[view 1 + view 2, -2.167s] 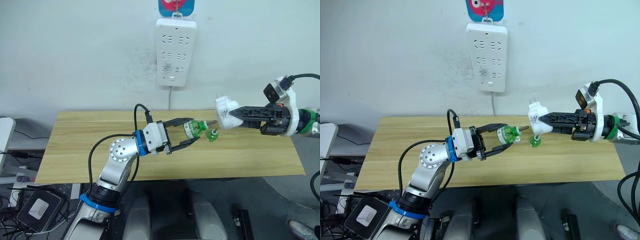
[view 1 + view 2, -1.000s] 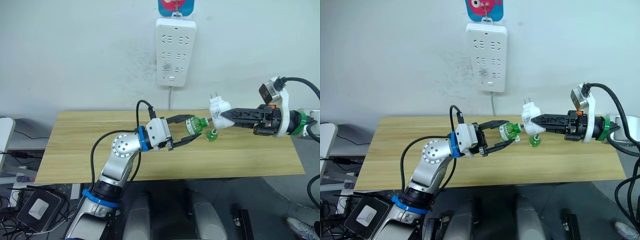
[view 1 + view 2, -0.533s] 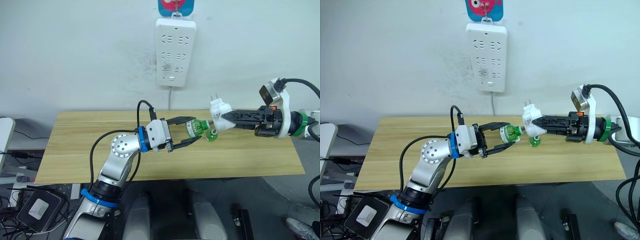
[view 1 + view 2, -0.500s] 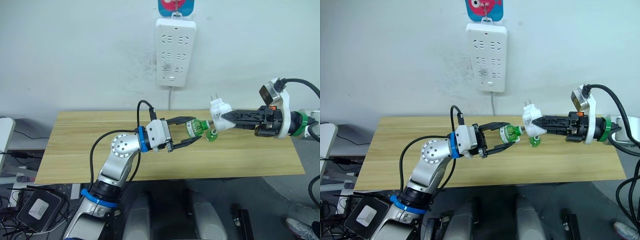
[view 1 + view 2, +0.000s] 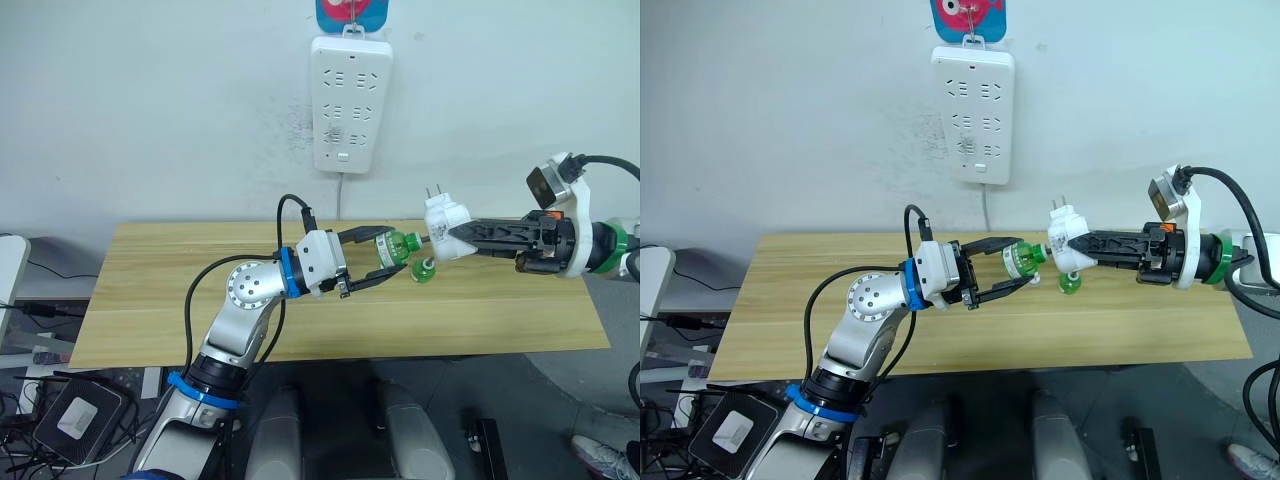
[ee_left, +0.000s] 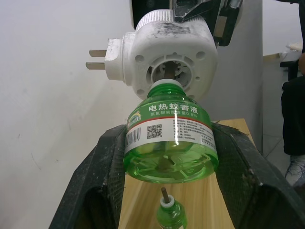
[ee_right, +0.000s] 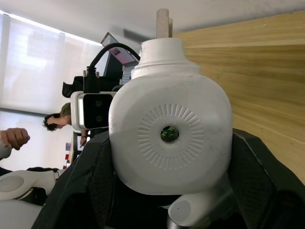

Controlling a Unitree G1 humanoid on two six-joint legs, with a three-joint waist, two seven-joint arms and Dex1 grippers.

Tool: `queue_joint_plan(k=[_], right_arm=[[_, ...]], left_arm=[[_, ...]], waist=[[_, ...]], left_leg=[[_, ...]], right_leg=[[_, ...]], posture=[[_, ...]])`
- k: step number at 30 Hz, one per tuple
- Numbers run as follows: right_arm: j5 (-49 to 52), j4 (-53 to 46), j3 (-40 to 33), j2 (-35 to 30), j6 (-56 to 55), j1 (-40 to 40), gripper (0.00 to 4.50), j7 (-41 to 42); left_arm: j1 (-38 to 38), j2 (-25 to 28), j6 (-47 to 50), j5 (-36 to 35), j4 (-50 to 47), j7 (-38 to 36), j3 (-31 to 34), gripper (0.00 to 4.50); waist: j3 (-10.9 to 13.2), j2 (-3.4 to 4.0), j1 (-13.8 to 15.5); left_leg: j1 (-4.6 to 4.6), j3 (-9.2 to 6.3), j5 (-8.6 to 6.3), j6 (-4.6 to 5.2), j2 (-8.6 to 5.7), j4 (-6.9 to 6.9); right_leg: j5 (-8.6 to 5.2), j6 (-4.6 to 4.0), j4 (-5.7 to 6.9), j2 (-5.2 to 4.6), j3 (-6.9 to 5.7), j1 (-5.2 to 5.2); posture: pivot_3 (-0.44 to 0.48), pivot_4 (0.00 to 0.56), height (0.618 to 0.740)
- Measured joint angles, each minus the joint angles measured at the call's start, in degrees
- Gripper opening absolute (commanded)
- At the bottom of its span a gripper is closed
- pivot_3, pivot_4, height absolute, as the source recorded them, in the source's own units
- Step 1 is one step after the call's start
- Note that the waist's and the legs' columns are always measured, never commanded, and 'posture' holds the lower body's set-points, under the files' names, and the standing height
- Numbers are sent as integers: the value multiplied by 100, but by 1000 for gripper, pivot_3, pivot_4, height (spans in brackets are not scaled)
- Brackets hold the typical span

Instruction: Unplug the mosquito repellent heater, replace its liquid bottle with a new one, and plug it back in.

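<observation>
left tool: we're clamping the new bottle by its slick belly
right tool: we're pinching the light, rigid heater

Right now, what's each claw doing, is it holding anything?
Left claw: closed on the green bottle.
Right claw: closed on the white heater.
</observation>
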Motion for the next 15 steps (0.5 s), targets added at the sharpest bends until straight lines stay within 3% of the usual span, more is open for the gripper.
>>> queue_joint_plan(k=[15], right_arm=[[54, -98, 10, 62, -120, -2, 2961, -391]], left_arm=[[53, 64, -26, -8, -20, -165, 0, 2257]], waist=[[0, 0, 2]], left_leg=[[-1, 0, 0, 0, 0, 0]], right_leg=[[0, -1, -1, 0, 0, 0]], posture=[[-167, 311, 740]])
